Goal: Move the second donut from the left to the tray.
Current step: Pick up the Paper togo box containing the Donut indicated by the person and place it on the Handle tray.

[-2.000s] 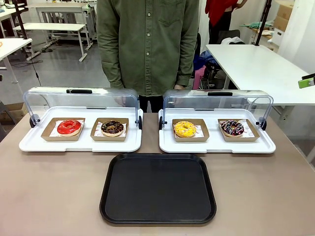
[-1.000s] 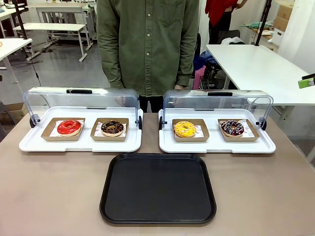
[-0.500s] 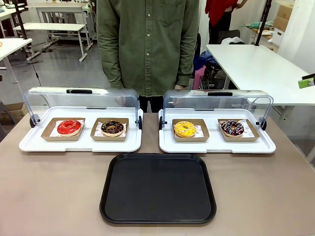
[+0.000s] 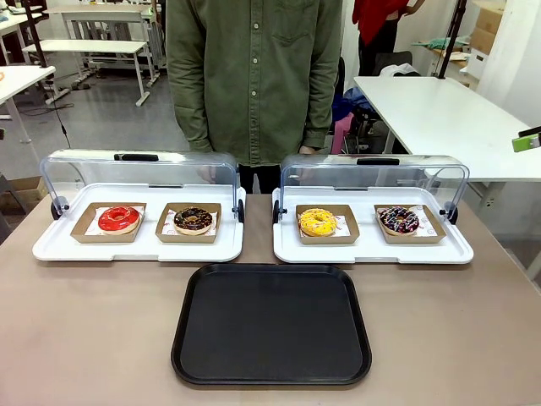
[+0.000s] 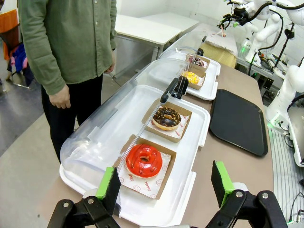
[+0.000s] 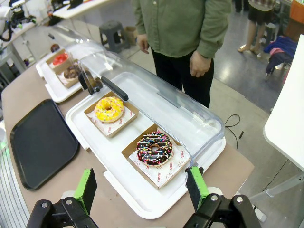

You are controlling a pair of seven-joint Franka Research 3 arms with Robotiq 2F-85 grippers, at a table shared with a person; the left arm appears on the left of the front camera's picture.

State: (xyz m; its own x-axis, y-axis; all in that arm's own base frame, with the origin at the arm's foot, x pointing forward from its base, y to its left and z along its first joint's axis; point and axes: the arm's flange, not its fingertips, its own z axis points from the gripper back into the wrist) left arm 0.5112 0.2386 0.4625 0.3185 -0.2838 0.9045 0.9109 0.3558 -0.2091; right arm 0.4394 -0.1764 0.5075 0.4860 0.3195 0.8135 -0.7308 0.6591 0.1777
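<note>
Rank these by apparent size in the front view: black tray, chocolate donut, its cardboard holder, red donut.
1. The black tray, largest by far.
2. The cardboard holder under the chocolate donut.
3. The chocolate donut and the red donut look alike in size, so they are not ranked.

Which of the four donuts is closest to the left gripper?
The red-glazed donut, directly ahead of the open left gripper; the chocolate donut with pale sprinkles lies beyond it.
</note>
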